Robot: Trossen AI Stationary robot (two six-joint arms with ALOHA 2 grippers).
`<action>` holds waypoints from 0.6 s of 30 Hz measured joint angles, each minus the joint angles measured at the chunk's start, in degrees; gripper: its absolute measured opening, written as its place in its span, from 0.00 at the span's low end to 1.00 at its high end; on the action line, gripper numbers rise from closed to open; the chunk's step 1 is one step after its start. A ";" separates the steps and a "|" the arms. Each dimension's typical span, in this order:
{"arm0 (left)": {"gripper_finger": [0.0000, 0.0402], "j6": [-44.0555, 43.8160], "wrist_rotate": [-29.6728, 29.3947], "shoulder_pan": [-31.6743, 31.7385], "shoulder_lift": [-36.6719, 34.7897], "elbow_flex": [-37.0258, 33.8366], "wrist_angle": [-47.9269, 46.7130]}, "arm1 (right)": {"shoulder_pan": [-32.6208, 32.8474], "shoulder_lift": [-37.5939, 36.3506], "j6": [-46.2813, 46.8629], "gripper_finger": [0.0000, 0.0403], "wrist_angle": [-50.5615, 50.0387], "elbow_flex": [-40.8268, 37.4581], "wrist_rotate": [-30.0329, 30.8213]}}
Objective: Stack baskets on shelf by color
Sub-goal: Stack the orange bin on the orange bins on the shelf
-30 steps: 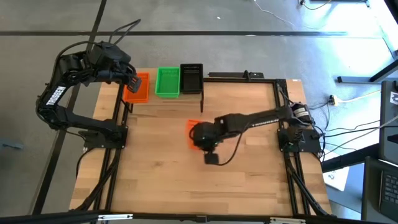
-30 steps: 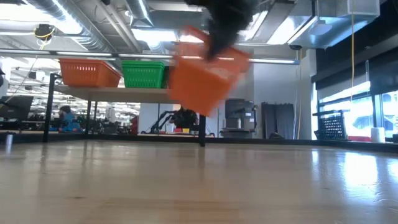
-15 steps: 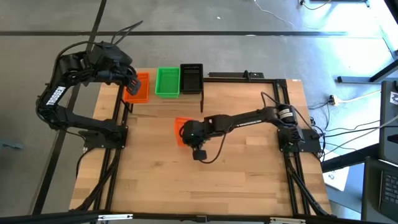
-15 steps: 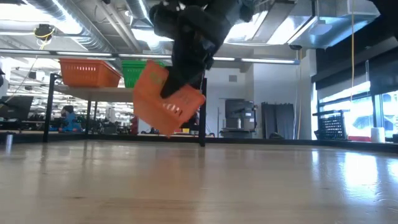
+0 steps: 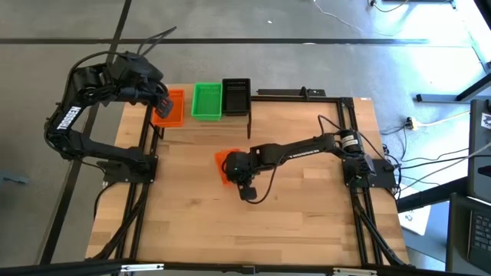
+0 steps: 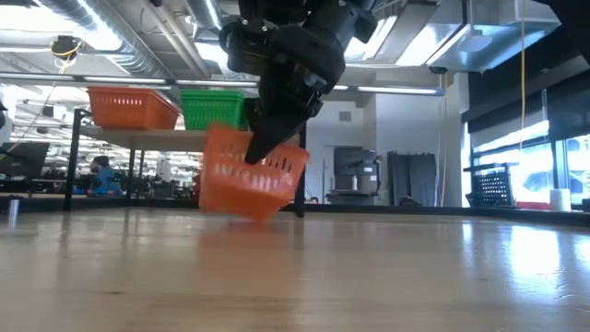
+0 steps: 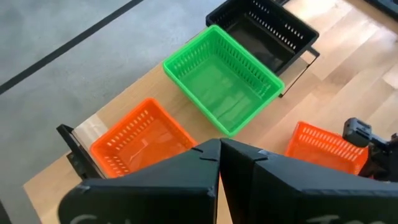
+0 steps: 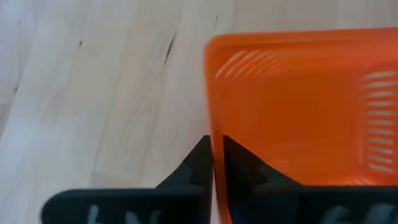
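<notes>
Our left gripper (image 7: 219, 163) hangs above the shelf (image 5: 193, 120) at the far left of the worktop (image 5: 192, 215), its fingers pressed together and holding nothing. Below it, three baskets sit side by side on the shelf: an orange basket (image 5: 169, 108) at the left end, a green basket (image 5: 207, 101) in the middle, and a black basket (image 5: 236, 96) at the right.

Further right, near the middle of the worktop, our right gripper (image 8: 216, 163) is clamped on one wall of a second orange basket (image 6: 249, 175). In the low view this basket hangs tilted, its lowest corner just above the wood; we cannot tell whether it touches.

The risks we see from here: the thin lattice wall, pinched on one side only, could slip or swing as the arm travels, and a low corner could catch the worktop. Our left gripper also sits right over the orange basket on the shelf, so bringing the carried one there could crowd the two arms together.
</notes>
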 joint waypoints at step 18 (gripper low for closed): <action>0.00 7.42 1.66 0.02 0.02 0.00 -6.00 | 0.20 -0.03 -2.58 0.21 -14.75 17.74 1.76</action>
